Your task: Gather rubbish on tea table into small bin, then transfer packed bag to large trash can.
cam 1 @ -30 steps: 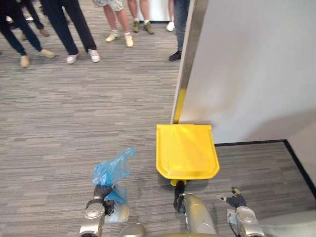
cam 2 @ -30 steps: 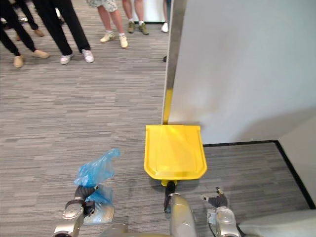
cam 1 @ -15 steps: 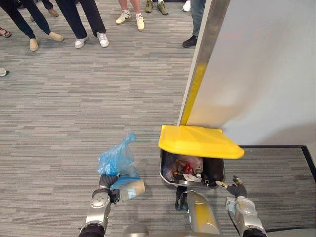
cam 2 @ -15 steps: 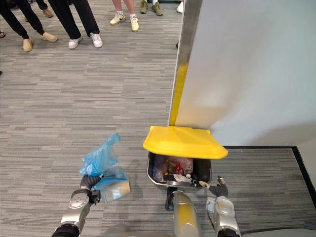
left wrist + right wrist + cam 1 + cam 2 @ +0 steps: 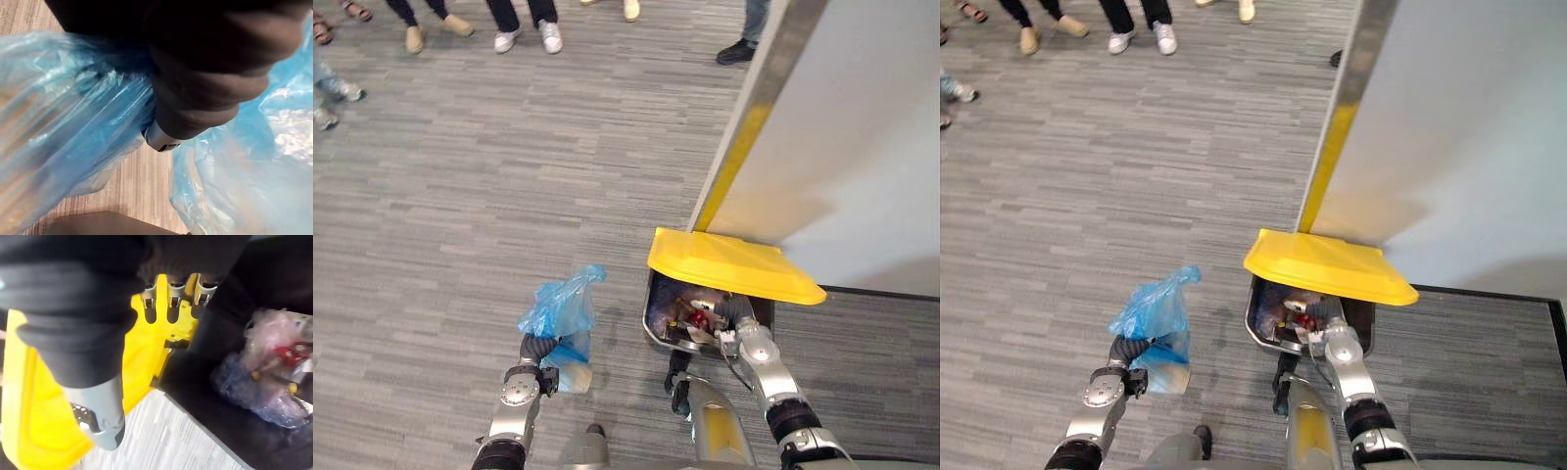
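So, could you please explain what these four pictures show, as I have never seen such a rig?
It is a two-legged humanoid robot with two arms and fingered hands. The two wide pictures come from a stereo camera on its head, looking down at the grey floor. The two close ones come from cameras on its wrists. Its left hand is closed round a blue plastic bag, which the left wrist view shows from very near. Its right hand reaches to a dark trash can whose yellow lid is raised, with straight fingers against the lid. Rubbish lies inside the can. People's shoes show at the far edge.
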Tool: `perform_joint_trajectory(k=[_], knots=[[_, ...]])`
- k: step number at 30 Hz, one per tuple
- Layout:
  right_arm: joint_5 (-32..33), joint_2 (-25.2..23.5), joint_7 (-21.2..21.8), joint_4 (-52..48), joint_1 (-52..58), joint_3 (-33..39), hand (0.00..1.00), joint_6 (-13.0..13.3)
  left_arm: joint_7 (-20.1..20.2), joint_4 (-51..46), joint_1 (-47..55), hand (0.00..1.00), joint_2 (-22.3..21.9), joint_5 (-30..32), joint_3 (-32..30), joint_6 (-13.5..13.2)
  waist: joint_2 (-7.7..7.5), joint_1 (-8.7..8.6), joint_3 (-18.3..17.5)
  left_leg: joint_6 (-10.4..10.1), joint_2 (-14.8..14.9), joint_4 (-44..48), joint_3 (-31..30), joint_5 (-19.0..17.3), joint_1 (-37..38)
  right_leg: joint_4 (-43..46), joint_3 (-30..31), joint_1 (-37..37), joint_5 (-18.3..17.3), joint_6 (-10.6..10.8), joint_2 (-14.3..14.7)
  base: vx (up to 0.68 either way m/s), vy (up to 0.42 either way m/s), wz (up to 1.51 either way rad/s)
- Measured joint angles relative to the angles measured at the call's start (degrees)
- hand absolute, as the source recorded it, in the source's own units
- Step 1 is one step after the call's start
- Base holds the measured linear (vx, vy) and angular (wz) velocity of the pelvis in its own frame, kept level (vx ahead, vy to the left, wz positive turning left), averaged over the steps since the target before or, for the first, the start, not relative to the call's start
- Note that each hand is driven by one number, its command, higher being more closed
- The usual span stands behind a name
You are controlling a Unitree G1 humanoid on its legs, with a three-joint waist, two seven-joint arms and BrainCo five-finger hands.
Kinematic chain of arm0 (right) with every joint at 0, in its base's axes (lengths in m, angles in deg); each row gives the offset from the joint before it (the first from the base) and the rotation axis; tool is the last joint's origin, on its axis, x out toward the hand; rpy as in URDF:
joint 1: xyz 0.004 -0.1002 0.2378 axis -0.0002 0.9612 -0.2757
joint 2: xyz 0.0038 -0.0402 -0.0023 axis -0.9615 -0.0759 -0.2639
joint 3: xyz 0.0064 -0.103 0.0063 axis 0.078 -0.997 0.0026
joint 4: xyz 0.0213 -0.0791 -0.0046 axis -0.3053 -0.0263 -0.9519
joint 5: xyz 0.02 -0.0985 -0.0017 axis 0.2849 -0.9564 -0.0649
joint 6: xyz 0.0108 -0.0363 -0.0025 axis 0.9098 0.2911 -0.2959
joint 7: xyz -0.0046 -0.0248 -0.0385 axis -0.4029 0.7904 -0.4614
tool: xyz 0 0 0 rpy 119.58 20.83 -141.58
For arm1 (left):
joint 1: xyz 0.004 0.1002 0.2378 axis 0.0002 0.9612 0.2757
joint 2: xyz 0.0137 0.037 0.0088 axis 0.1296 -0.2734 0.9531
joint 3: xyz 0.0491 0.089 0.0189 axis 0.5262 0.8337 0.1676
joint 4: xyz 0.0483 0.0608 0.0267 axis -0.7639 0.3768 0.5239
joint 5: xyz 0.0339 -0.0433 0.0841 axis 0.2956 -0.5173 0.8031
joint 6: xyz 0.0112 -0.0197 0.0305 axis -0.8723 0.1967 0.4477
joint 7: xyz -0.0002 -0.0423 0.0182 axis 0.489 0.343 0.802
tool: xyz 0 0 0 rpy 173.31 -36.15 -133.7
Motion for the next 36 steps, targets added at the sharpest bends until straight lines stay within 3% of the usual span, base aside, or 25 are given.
perform_joint_trajectory(k=[1, 5, 9, 15, 30, 36], knots=[[0.0, 1.6, 0.0, 0.0, -1.8, -0.6, 0.0, 0.0, 0.0, -0.4, 0.0, 1.0, 0.4, -0.1, 1.0, -0.3, 0.01, 0.81, 0.0, 0.0, 0.0, -0.1, 0.0, -0.1, -0.3, -0.8, 0.1, 0.0, 0.6, 0.1, 0.1, -0.05, -0.002, 0.17], [0.0, 6.2, -0.2, 1.1, -8.5, -0.9, 0.0, 0.0, 0.0, -1.3, 0.3, 1.0, 1.3, -1.5, 1.5, -1.1, 0.19, 0.92, 0.1, 0.4, -0.1, 1.1, -1.0, -1.1, -2.2, -3.4, 2.7, 0.2, 2.5, 1.2, 1.4, -0.03, 0.001, 0.09], [0.3, 11.4, -0.2, 3.5, -16.6, -3.2, 0.0, 0.0, 0.1, -4.3, 2.2, 1.0, 3.2, -4.3, 1.6, -1.2, 0.29, 0.95, 0.2, 0.6, -0.1, 2.3, 0.2, -1.8, -3.2, -7.3, 4.1, 0.7, 5.6, -0.4, 2.7, 0.01, 0.036, -0.2], [2.0, 16.6, -0.2, 5.5, -20.4, -4.2, 0.0, -0.1, 0.3, -9.7, 2.1, 1.0, 4.1, -7.3, 2.7, -2.5, 0.79, 0.77, 1.6, 0.9, 0.2, 4.6, -0.1, -3.2, -3.9, -8.1, 4.1, 1.6, 6.2, -0.8, 3.0, 0.03, 0.027, -0.01], [2.6, 24.0, 1.4, 6.6, -22.5, -5.5, 0.0, 0.0, 5.1, -25.5, -0.2, 1.0, 10.5, -16.0, 8.7, -5.4, 1.42, 0.43, 4.5, 1.0, 1.0, 8.4, -2.5, -5.2, -5.7, -9.0, 2.3, 3.1, 6.4, -1.0, 3.1, 0.03, 0.009, 0.06], [2.9, 25.7, 1.6, 6.6, -24.4, -9.2, 0.0, 0.0, 5.1, -27.1, -4.9, 1.0, 11.2, -16.2, 14.5, -5.8, 2.0, -1.02, 5.3, 1.1, 1.1, 10.4, -2.5, -6.2, -6.9, -9.0, 2.2, 2.8, 6.4, -1.0, 3.2, 0.0, 0.0, -0.01]])
